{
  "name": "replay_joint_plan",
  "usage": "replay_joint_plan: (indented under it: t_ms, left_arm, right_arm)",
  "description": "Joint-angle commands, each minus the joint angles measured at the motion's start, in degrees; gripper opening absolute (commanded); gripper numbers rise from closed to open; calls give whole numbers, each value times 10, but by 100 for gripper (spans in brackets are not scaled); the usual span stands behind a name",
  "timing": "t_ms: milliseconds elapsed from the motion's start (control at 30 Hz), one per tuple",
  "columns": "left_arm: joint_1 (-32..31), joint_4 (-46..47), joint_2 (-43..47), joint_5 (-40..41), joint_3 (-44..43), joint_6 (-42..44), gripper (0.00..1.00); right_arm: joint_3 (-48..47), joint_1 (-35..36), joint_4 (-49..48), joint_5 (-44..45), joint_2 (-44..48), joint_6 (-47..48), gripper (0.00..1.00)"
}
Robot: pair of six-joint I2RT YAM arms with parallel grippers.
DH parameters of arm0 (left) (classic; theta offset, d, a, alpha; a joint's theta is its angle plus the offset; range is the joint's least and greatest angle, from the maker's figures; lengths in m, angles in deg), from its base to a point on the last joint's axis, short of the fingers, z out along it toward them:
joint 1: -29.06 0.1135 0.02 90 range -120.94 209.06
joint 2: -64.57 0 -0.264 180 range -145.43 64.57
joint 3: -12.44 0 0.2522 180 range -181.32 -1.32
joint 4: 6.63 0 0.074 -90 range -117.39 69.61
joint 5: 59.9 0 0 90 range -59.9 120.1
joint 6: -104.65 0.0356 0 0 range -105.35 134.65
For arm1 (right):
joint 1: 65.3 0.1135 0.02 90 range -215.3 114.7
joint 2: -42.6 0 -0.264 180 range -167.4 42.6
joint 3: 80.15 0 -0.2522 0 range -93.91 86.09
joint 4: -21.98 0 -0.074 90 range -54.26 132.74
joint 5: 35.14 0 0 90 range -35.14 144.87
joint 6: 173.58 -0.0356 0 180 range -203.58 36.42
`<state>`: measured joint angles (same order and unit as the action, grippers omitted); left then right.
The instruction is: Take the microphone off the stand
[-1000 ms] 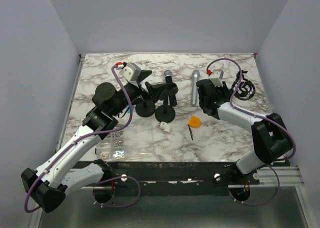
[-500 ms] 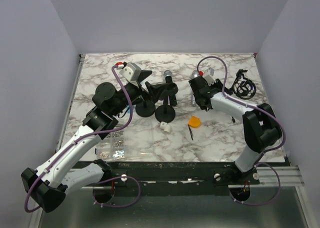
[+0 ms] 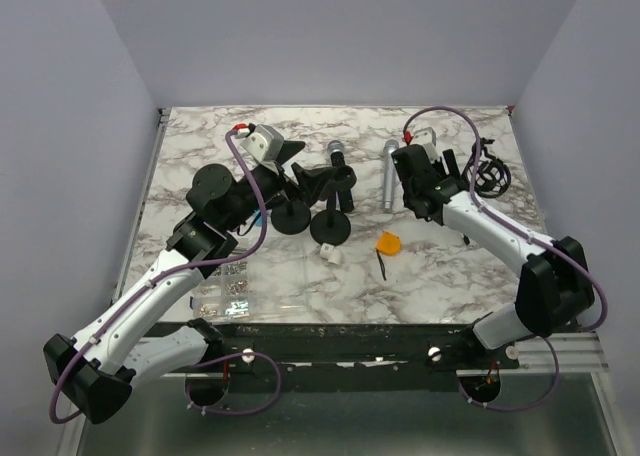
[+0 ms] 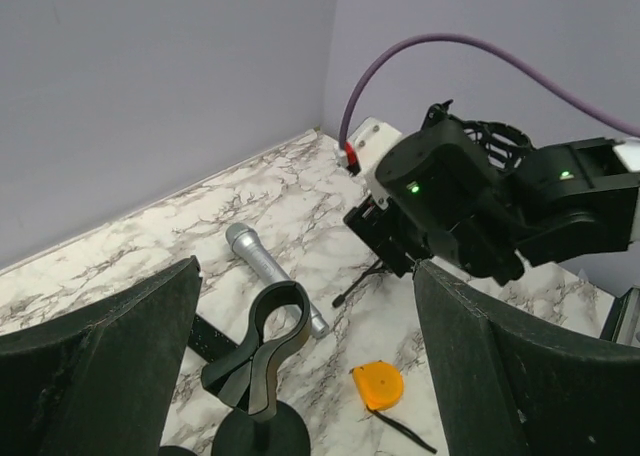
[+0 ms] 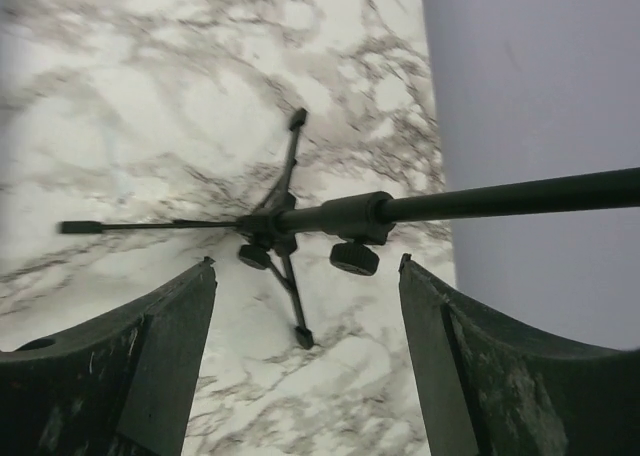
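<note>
One silver microphone [image 4: 262,261] lies flat on the marble table [image 4: 300,191], ahead of and between the left gripper's [image 4: 305,268] wide-spread jaws, just beyond the empty stand clip [image 4: 262,341]. Only a folded-out tripod [image 5: 268,223] shows between the right gripper's [image 5: 305,264] parted jaws; the microphone falls outside that view.

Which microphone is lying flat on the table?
The all-silver microphone, lying flat on the marble table. The other microphone has a dark handle and also lies on the table, behind a black stand.
</note>
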<state>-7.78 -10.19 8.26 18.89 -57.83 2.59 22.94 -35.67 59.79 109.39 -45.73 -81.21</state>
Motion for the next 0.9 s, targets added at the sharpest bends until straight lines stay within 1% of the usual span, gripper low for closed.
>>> replay_joint_plan:
  t_ms: [0, 33, 200, 267, 300, 333, 400, 533, 567, 633, 700, 767, 867]
  left_arm:
    - [-2, 8, -8, -11, -3, -3, 86]
    - [-2, 8, -10, -11, -3, -3, 86]
    - [-2, 7, -13, -9, -3, -2, 86]
    - [-2, 7, -12, -8, -3, -2, 86]
    - [-2, 7, -13, -9, -3, -2, 86]
    - [-2, 6, -13, -8, -3, -2, 86]
    - [-2, 4, -11, -8, -4, -2, 86]
    - [-2, -2, -4, -4, -8, 1, 88]
    - [-2, -3, -1, -3, -9, 1, 88]
    - [-2, -6, 6, 1, -11, 2, 89]
    - [-2, -6, 12, 1, -11, 3, 89]
    - [-2, -4, 19, 0, -10, 3, 90]
    - [-3, -4, 25, 0, -10, 3, 90]
  right_arm:
    - [-3, 4, 0, -133, 61, -45, 77]
    - [-4, 4, -2, -160, 78, -45, 78]
    - [-23, 4, -24, -359, 157, -47, 80]
    - [-39, 4, -38, -394, 188, -63, 80]
    - [-51, 4, -45, -397, 201, -76, 80]
    - [-65, 4, -46, -384, 209, -95, 81]
    - [-112, 4, -22, -317, 205, -140, 81]
    - [-251, 3, 106, -153, 146, -189, 81]
    - [-280, 3, 151, -101, 128, -204, 81]
    - [-317, 0, 204, -37, 106, -231, 81]
    - [-320, -10, 215, -25, 113, -240, 80]
    - [-309, -31, 215, -38, 127, -255, 78]
    - [-292, -105, 218, -107, 134, -263, 71]
